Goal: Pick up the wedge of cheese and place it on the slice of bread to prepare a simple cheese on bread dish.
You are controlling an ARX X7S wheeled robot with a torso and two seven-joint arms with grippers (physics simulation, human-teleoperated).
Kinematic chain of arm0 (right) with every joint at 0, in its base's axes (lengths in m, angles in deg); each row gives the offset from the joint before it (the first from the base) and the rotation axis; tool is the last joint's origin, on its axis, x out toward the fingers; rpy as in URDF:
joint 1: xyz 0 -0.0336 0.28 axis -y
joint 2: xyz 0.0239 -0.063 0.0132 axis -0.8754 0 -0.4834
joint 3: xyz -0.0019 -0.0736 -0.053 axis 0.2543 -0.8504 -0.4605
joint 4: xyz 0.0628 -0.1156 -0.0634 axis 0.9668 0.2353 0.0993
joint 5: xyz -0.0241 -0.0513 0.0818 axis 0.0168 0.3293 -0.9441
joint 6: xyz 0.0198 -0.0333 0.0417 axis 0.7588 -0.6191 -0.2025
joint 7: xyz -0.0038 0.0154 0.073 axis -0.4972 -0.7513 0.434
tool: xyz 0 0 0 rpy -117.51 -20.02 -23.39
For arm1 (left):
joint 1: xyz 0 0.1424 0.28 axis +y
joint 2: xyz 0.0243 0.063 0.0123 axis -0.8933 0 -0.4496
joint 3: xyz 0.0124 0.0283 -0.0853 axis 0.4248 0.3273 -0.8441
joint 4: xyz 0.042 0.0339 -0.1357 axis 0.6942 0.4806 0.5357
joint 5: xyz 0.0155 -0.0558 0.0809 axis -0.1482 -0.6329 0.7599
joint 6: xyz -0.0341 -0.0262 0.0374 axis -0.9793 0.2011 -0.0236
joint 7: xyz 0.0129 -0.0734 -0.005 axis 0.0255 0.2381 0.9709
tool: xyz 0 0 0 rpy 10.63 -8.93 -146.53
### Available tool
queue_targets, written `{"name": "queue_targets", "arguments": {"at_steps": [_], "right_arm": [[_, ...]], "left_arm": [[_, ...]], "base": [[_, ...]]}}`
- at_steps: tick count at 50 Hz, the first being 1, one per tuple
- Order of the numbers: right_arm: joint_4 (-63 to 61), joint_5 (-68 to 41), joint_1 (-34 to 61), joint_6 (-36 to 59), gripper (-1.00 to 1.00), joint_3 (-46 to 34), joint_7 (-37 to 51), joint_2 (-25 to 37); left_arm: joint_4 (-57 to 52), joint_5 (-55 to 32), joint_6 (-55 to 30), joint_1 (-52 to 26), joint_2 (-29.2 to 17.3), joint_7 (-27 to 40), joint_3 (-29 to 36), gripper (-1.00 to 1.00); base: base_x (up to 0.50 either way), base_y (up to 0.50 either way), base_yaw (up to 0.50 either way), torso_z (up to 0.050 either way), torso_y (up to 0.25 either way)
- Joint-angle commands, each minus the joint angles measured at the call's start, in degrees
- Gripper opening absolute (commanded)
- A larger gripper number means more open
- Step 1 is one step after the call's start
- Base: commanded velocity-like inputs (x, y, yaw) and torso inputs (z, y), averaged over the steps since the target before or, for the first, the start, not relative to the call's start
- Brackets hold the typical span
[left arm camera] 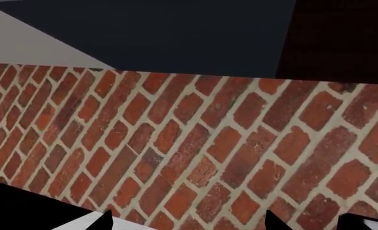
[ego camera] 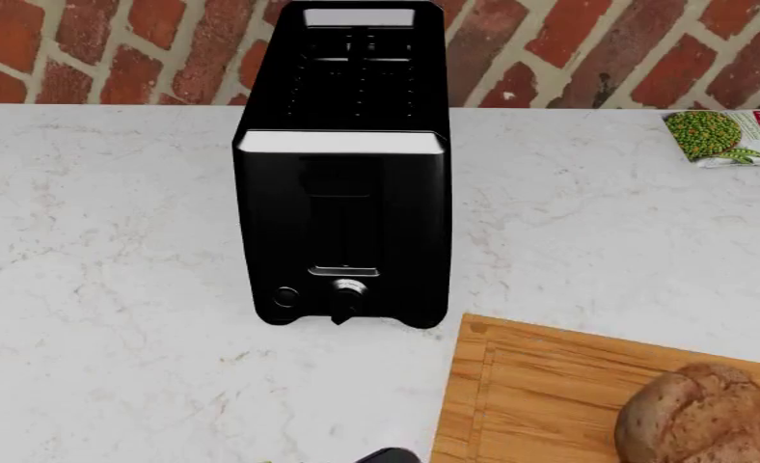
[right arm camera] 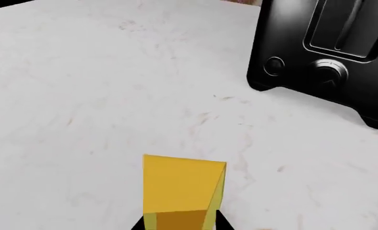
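The wedge of cheese point(right arm camera: 183, 189), bright yellow with flat faces, sits between the two black fingers of my right gripper point(right arm camera: 179, 226), which is shut on it above the white counter. The slice of bread point(ego camera: 702, 420), a brown crusty rounded loaf, lies on the wooden cutting board point(ego camera: 534, 386) at the head view's lower right. The cheese is out of the head view. My left gripper point(left arm camera: 187, 224) is open and empty; its two dark fingertips point(left arm camera: 102, 221) stand wide apart, facing the brick wall point(left arm camera: 189, 143).
A black toaster point(ego camera: 344, 193) stands mid-counter, left of the board, and also shows in the right wrist view point(right arm camera: 330, 52). A bag of peas point(ego camera: 730, 135) lies at the back right by the brick wall. The white marble counter point(ego camera: 97, 241) spreads to the left.
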Motion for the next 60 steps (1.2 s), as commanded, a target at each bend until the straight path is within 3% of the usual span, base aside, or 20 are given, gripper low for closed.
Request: {"name": "queue_targets", "arguments": {"at_steps": [1,10,19,33,40,48,60], "right_arm": [[-4.25,-6.53,3.94,6.63,-1.0,3.23,7.08,-0.37],[-6.36,-26.22,8.97,9.44,-1.0,12.12,20.64,1.0],[-5.99,-47.16,17.23,2.84,-1.0,16.91,36.47,10.94],[-3.31,-65.78,27.42,-8.76,-1.0,22.1,43.12,22.18],[-2.09,-71.33,31.43,-11.88,-1.0,23.92,45.7,28.46],[-1.83,-68.93,29.02,-16.22,-1.0,30.45,46.8,30.93],[1.04,-69.09,28.33,-16.95,-1.0,32.59,46.22,36.47]], "left_arm": [[0.15,-0.12,0.0,-0.04,-0.23,0.28,0.2,1.0],[0.04,-0.41,-0.15,-0.06,-0.42,0.45,0.3,1.0],[0.05,-0.51,0.23,0.08,-0.51,0.64,0.32,1.0],[0.04,-0.71,0.62,0.16,-0.63,0.95,0.43,1.0],[0.07,-0.79,0.85,0.19,-0.7,1.08,0.51,1.0],[-0.04,-1.02,0.7,0.11,-0.84,1.25,0.65,1.0],[-0.1,-1.38,0.47,0.01,-1.12,1.43,0.79,1.0]], "base": [[0.0,0.0,0.0,0.0,0.0],[0.0,0.0,0.0,0.0,0.0],[0.0,0.0,0.0,0.0,0.001],[0.0,0.0,0.0,0.0,0.0],[0.0,0.0,0.0,0.0,0.0],[0.0,0.0,0.0,0.0,0.0],[0.0,0.0,0.0,0.0,0.0]]}}
